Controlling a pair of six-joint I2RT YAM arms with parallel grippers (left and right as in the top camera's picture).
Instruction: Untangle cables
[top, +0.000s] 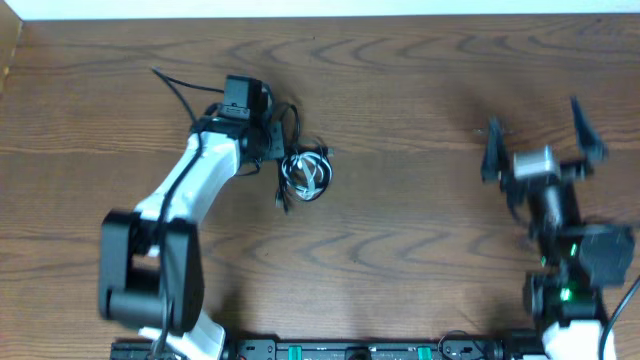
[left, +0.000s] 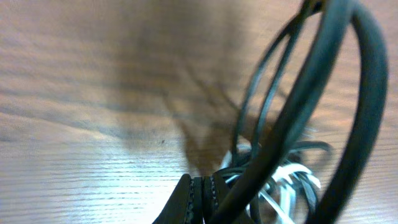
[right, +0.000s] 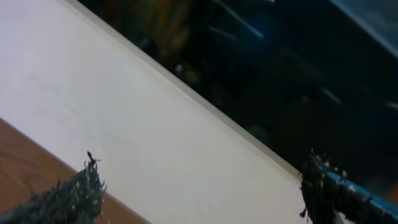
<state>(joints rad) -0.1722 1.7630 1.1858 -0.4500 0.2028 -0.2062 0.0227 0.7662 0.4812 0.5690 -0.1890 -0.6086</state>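
The cables lie in a small tangle (top: 305, 172) left of the table's centre, black cords coiled with a white one. In the left wrist view the white cable (left: 287, 182) shows among black loops (left: 261, 118). My left gripper (top: 272, 142) is at the tangle's upper left edge. Its fingers (left: 203, 190) are pressed together, and a black cable (left: 323, 93) rises from beside them in big blurred loops close to the camera. My right gripper (top: 538, 140) is wide open and empty at the far right, raised and pointing away from the table (right: 205, 193).
A thicker black wire (top: 175, 90) runs from the left arm toward the back left. The wooden table (top: 400, 230) spreads between the two arms. The right wrist view shows a white wall (right: 124, 112) and a dark area beyond.
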